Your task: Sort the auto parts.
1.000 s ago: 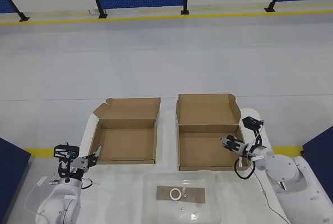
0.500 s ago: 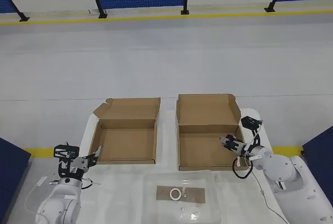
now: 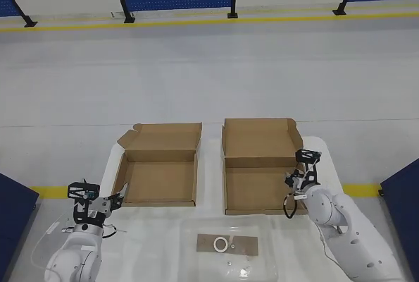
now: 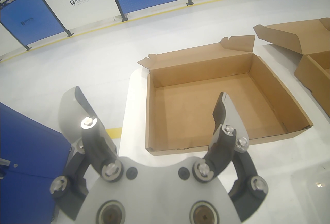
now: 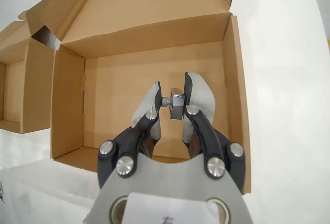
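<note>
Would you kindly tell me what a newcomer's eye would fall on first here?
The right gripper, shut on a small metal part over the open right box, draws the eye first. Next comes the left gripper, open and empty beside the left box, then a white ring on a cardboard strip at the table's near edge.

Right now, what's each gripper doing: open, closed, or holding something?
Left gripper: open, holding nothing.
Right gripper: closed on a small metal part over the right box.
</note>
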Robot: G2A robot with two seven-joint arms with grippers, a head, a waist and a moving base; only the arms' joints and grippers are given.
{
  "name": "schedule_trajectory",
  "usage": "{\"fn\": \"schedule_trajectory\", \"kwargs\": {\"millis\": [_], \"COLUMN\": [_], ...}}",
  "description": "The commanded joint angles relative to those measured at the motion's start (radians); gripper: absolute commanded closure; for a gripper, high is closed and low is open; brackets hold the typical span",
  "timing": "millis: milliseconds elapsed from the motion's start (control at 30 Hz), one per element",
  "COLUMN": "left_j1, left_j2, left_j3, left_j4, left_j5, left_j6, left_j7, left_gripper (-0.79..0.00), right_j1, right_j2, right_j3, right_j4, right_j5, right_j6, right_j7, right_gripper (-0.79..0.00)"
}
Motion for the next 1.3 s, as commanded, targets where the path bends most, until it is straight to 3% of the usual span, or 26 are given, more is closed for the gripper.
{"fn": "schedule_trajectory", "kwargs": {"millis": [0, 267, 1267], "left_j1": [0.000, 0.000, 0.000], "left_j2": [0.000, 0.000, 0.000], "left_j3": [0.000, 0.000, 0.000], "left_j4": [0.000, 0.000, 0.000], "left_j5": [0.000, 0.000, 0.000], "left_j6": [0.000, 0.000, 0.000], "left_j7": [0.000, 0.000, 0.000], "left_gripper": [-0.785, -0.785, -0.785], "right_j1": [0.009, 0.035, 0.094], "right_j2": [-0.002, -0.012, -0.060], "right_j3": [-0.014, -0.064, -0.119], "right_j4": [0.014, 0.061, 0.184], "right_j5": [-0.028, -0.147, -0.189], "right_j6": [-0.001, 0.040, 0.025], "right_j7": [0.010, 0.013, 0.025], "right_gripper": [0.000, 0.000, 0.000]}}
